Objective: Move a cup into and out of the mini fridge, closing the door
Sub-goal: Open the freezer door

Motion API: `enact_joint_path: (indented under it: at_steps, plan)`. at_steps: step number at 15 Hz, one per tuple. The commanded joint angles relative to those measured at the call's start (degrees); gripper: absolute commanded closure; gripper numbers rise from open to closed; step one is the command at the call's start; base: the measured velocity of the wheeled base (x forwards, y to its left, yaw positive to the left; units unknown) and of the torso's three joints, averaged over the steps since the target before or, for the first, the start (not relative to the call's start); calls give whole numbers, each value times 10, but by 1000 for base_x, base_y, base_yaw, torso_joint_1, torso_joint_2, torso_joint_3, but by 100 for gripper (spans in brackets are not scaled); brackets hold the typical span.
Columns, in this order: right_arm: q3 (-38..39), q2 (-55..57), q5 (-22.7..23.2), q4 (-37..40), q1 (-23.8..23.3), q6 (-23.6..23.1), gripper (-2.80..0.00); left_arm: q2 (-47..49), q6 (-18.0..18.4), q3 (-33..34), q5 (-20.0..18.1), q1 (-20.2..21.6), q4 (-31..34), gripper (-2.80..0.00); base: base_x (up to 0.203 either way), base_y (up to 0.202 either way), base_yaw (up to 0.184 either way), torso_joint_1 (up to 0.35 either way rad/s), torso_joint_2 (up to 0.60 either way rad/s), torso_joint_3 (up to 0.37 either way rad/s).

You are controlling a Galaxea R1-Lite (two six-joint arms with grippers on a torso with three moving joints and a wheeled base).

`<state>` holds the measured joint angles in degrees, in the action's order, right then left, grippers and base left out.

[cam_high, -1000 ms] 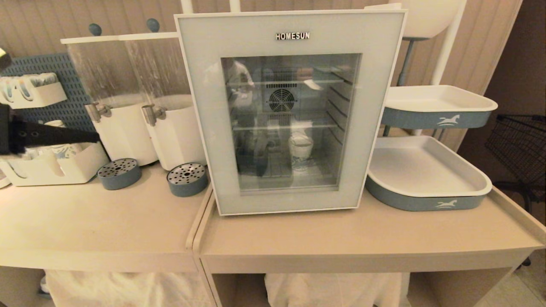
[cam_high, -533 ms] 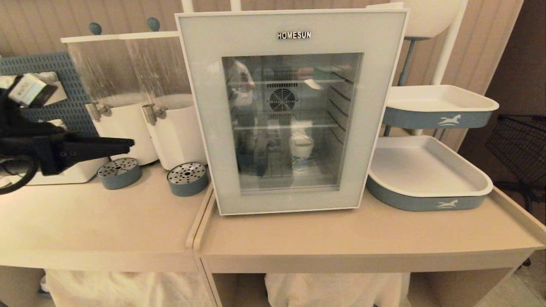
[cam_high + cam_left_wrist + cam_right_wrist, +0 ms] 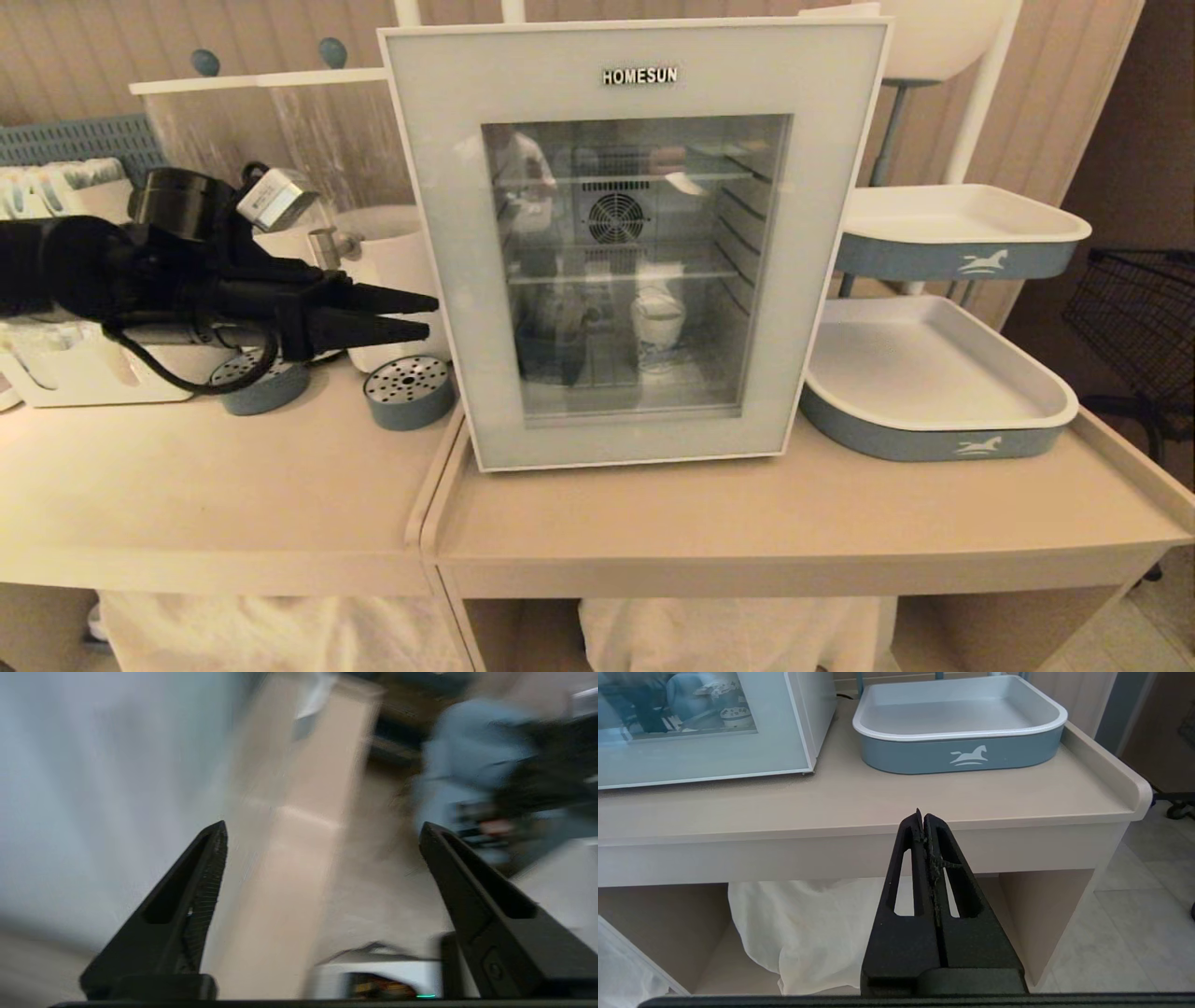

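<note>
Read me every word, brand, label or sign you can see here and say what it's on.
"HOMESUN": along the top edge of the door of the mini fridge.
White horse emblem, no words: on the lower tray and the upper tray.
Label on the left arm's wrist: too small to read.

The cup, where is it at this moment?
In the head view the cup stands inside the mini fridge, behind the closed door, on the fridge floor, below the fan, right of centre.
</note>
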<state>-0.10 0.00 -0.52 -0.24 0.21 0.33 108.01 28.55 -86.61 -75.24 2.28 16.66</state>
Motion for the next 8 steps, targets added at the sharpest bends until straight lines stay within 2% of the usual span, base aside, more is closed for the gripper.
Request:
enact_joint_path:
  at_steps: [1, 2, 5, 8]
  plan:
    - [0, 0, 0, -1, 0, -3, 0, 14, 2, 20, 39, -4, -63, -280, 0, 0, 0, 0, 0, 0]
    - [0, 0, 1, 0, 0, -3, 0, 12, -1, 30, 46, 0, -78, -280, 0, 0, 0, 0, 0, 0]
    - [0, 0, 0, -1, 0, -4, 0, -10, -25, 31, 38, 25, -67, -280, 0, 0, 0, 0, 0, 0]
    - [0, 0, 1, 0, 0, -4, 0, 8, -33, 17, 41, 25, -72, -280, 0, 0, 0, 0, 0, 0]
